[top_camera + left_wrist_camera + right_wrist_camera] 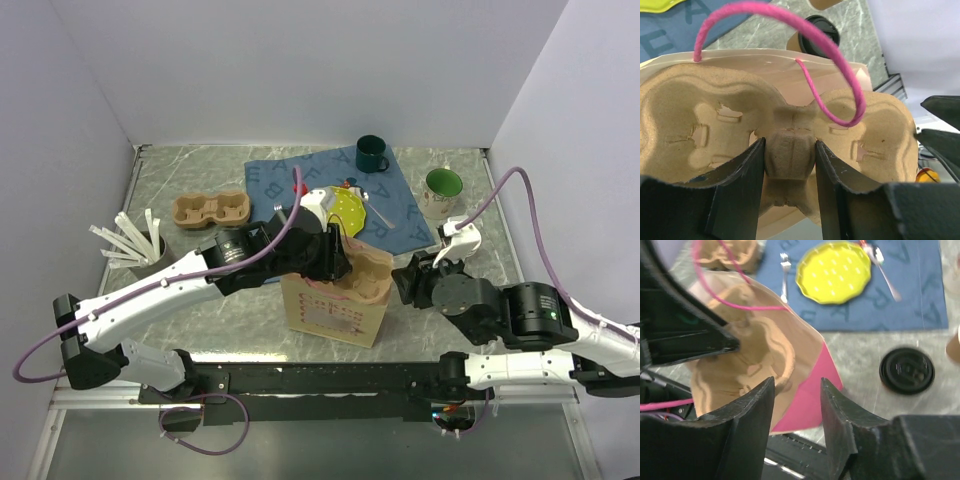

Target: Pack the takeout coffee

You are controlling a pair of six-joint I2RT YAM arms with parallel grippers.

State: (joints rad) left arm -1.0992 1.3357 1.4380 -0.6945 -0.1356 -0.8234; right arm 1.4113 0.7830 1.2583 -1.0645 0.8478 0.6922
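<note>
Black left fingers [740, 190], angled downward, seemingly pinch carrier [705, 115].

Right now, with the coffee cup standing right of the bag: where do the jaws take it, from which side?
Take the coffee cup around its paper wall just under the black lid, probably coming in level from its right. It stands upright, and a round wall suits two flat jaws; the lid looks too wide and flat to pinch. The bag stands on its left.

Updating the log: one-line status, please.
left gripper: shut on cup carrier, in paper bag mouth | right gripper: right of bag, part open, empty | takeout coffee: on table, unpacked
</note>
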